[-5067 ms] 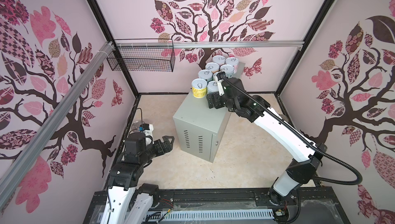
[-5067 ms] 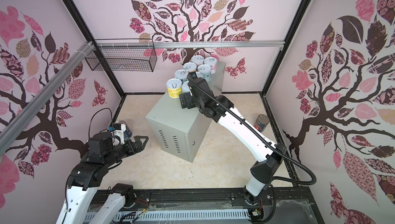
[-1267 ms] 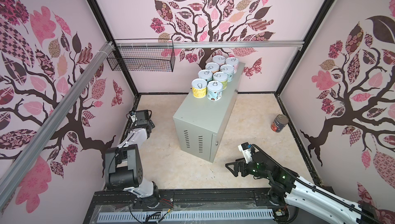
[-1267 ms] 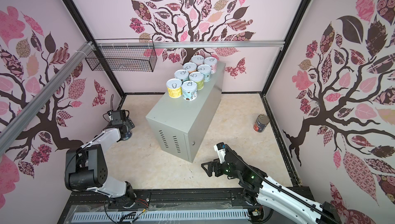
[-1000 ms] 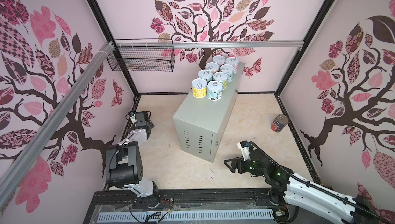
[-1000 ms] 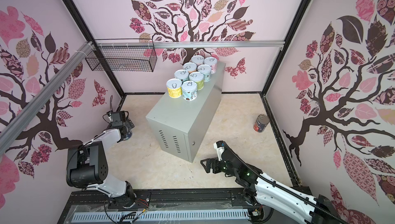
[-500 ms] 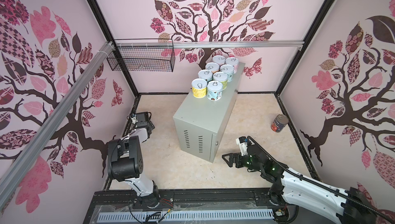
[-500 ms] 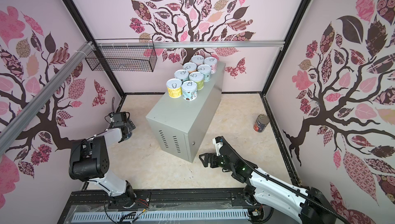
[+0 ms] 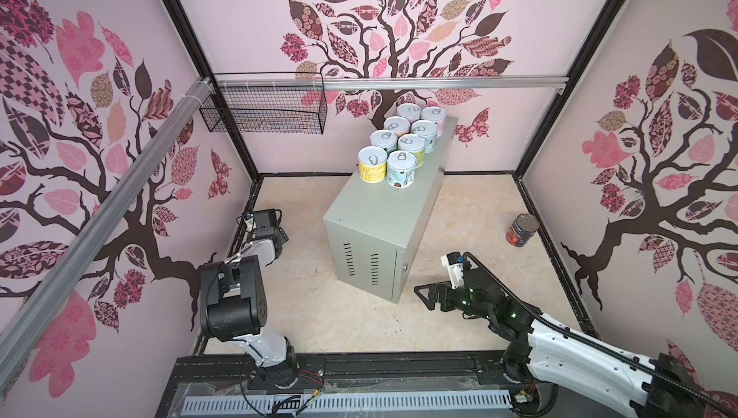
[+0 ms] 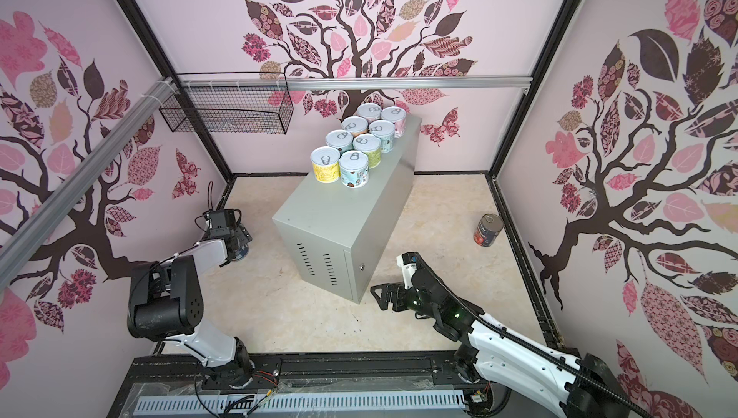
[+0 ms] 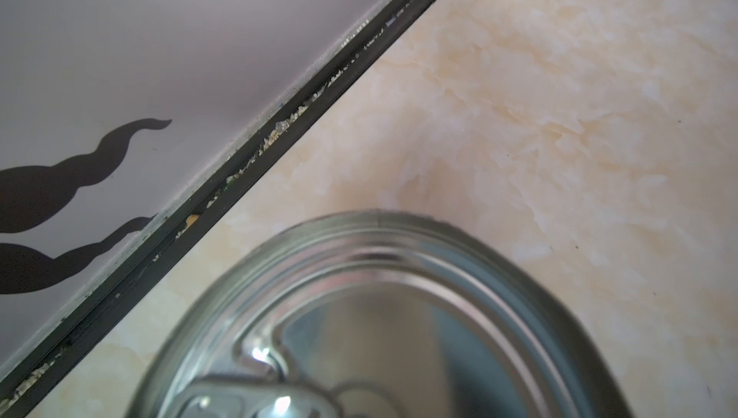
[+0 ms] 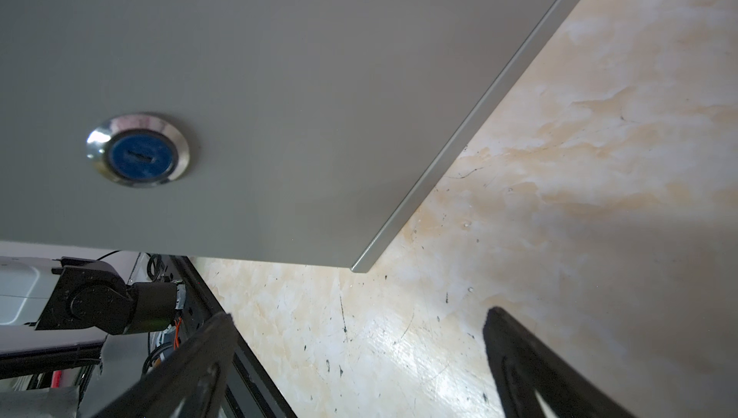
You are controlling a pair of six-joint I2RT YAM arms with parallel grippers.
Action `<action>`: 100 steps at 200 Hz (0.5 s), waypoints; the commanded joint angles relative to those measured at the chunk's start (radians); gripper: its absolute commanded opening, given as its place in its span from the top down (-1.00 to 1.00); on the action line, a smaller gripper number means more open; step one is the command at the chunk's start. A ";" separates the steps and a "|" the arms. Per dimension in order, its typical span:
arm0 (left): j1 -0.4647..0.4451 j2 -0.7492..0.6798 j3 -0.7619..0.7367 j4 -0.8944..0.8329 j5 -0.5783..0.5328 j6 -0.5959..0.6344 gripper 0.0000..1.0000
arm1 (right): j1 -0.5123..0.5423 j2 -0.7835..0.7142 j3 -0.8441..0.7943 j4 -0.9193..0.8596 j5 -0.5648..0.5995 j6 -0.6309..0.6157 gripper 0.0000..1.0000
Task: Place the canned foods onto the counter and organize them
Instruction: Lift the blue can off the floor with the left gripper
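Several short pull-tab cans point(image 9: 401, 168) point(image 10: 353, 168) stand in two rows on the far end of the counter point(image 9: 391, 212) point(image 10: 343, 208), a light-grey metal box. A dark can with red tomatoes point(image 9: 522, 229) point(image 10: 488, 229) stands on the floor by the right wall. My left gripper point(image 9: 279, 236) point(image 10: 241, 242) is low by the left wall, right over a can whose silver lid point(image 11: 379, 316) fills the left wrist view; its fingers do not show. My right gripper point(image 9: 425, 296) point(image 10: 381, 294) point(image 12: 359, 356) hangs open and empty near the counter's front right corner.
A black wire basket point(image 9: 263, 112) point(image 10: 227, 110) hangs from the aluminium rail at the back left. The counter's lock point(image 12: 137, 150) is close to the right wrist. A black frame strip point(image 11: 279, 136) runs along the wall beside the left can.
My right gripper has stayed near the counter's front corner, still open. My left gripper has stayed over the can by the left wall.
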 commanded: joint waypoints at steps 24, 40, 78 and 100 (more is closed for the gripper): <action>-0.001 -0.090 0.059 -0.145 0.049 -0.002 -0.46 | -0.006 0.000 0.088 -0.080 -0.004 -0.072 -1.00; -0.001 -0.105 0.083 -0.193 0.059 0.001 -0.46 | -0.006 -0.008 0.102 -0.102 -0.004 -0.087 -1.00; -0.001 -0.208 0.076 -0.239 0.074 0.003 -0.44 | -0.005 -0.013 0.138 -0.152 -0.007 -0.117 -1.00; -0.001 -0.286 0.064 -0.257 0.099 0.004 -0.41 | -0.006 -0.019 0.151 -0.169 -0.013 -0.117 -1.00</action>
